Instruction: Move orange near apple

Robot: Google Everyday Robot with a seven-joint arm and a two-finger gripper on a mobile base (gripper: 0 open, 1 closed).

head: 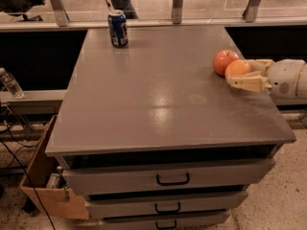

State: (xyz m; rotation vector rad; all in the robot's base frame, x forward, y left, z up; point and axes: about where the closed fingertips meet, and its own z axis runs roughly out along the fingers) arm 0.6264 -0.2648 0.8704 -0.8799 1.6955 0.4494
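Note:
The red apple (223, 61) sits on the grey table (158, 95) near its right edge. The pale orange (237, 69) rests right beside the apple, touching it on its near right side. My gripper (241, 74) reaches in from the right at table height, with one cream finger in front of the orange and one behind it. It is opening around the orange.
A blue soda can (118, 28) stands at the table's far left. Drawers (171, 178) run below the front edge. A cardboard box (45, 186) sits on the floor at the left, and a plastic bottle (9, 83) lies on a side ledge.

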